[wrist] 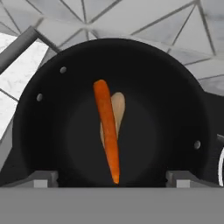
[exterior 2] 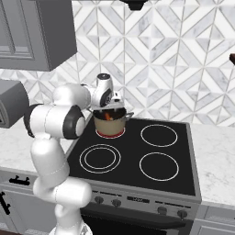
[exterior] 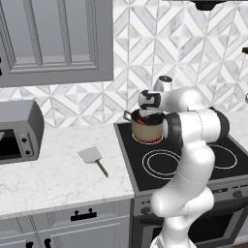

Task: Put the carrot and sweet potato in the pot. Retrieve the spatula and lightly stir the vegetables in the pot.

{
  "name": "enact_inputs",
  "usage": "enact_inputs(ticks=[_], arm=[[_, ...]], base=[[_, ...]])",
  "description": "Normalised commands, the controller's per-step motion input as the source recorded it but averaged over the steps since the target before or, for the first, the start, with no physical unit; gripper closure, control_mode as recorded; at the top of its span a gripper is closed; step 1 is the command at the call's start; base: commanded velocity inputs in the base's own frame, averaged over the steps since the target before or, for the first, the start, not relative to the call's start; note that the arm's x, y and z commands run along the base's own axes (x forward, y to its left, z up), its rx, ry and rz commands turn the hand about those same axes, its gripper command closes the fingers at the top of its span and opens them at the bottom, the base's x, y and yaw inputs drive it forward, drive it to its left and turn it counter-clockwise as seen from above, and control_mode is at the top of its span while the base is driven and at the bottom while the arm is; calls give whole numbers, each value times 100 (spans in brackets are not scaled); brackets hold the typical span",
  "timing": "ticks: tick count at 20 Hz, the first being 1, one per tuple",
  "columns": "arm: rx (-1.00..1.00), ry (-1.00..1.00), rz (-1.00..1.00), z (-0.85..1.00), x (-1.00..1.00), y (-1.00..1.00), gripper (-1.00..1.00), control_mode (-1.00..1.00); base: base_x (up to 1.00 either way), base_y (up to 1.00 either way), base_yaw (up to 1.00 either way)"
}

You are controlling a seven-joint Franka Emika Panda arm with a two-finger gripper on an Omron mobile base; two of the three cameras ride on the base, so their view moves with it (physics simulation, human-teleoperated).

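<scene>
The gripper (wrist: 112,175) is hanging released and empty right over the pot (exterior: 147,130), where I'm seeing the carrot (wrist: 108,133) lying across the sweet potato (wrist: 116,109). The spatula (exterior: 93,159) is lying on the counter (exterior: 58,174) well to the left, handle pointing toward me.
</scene>
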Motion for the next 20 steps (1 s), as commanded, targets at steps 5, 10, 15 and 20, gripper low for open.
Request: enact_inputs(ticks=[5,10,15,20], arm=[[0,-3,0,23,-78,50,-100,-100],[0,-2,0,3,-84,98,-100,-100],[0,3,0,0,-83,100,-100,-100],[0,12,0,-4,-72,97,-100,-100]], base=[[0,0,0],[0,0,0],[0,0,0],[0,0,0]])
